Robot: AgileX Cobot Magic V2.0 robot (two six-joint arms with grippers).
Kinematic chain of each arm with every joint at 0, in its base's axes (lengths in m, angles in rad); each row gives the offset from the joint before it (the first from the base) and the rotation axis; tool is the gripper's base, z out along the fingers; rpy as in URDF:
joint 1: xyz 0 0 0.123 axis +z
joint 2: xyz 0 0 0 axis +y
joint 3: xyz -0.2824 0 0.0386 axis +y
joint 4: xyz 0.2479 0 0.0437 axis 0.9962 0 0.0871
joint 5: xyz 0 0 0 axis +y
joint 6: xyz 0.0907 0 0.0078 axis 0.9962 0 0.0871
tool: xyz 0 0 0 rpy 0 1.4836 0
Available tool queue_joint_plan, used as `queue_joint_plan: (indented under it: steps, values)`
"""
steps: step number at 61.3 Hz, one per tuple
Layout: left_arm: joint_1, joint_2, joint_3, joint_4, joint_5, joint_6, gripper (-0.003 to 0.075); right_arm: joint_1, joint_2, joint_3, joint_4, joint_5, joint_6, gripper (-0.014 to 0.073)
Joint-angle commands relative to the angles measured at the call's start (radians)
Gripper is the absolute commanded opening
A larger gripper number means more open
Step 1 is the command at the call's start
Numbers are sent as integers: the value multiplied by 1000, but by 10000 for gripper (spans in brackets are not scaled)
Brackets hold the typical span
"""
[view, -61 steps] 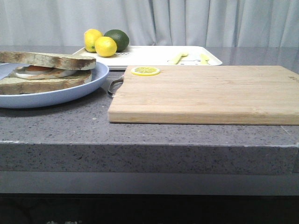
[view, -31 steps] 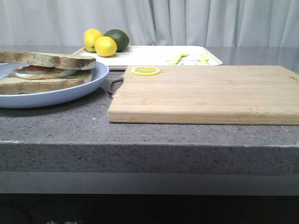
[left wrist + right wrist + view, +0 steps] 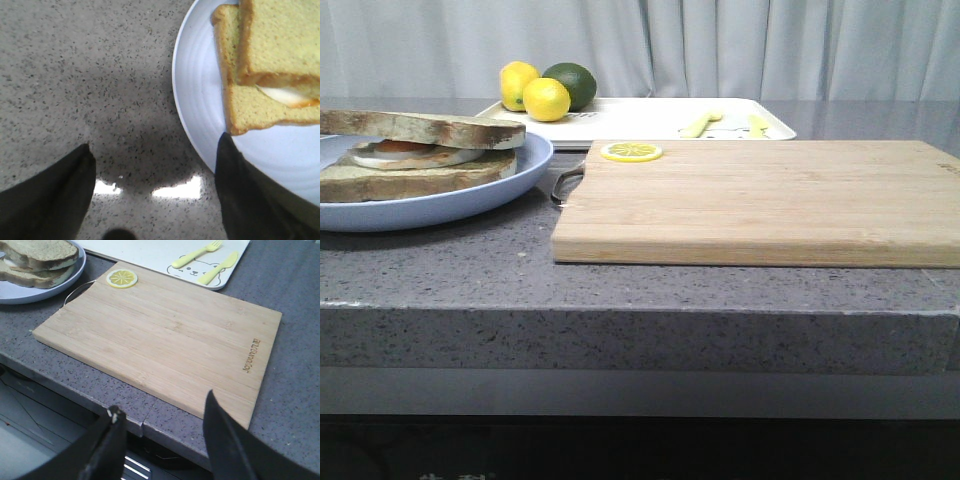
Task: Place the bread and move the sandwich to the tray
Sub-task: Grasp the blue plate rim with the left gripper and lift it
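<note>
The bread (image 3: 420, 128) already lies on top of the sandwich (image 3: 415, 172), on the blue plate (image 3: 510, 182) at the left. The tray (image 3: 650, 118) is just behind the cutting board (image 3: 760, 200). The left gripper (image 3: 152, 195) and right gripper (image 3: 162, 440) both have fingers apart, holding nothing. I would grip both slices together, low and level, so the egg does not slide.
</note>
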Motion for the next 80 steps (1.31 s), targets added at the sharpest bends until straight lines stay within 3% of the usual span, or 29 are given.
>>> queue_joint_plan:
  steps: [1, 10, 26, 49, 70, 80]
  values:
    - [60, 39, -37, -136, -35, 71, 494, -5, 5, -24, -10, -78, 1, 382]
    - [108, 131, -37, -290, -16, 151, 494, -5, 5, -24, -10, -78, 1, 382]
    - [108, 227, -37, -461, -7, 243, 479, -5, 5, -24, -10, -78, 1, 382]
    - [108, 256, -37, -468, -47, 247, 223, -5, 5, -24, -10, -78, 1, 382]
    - [108, 294, -37, -470, -55, 247, 144, -5, 5, -24, -10, -78, 1, 382]
    - [108, 294, -37, -475, -69, 254, 43, -5, 5, -24, -10, -78, 1, 382]
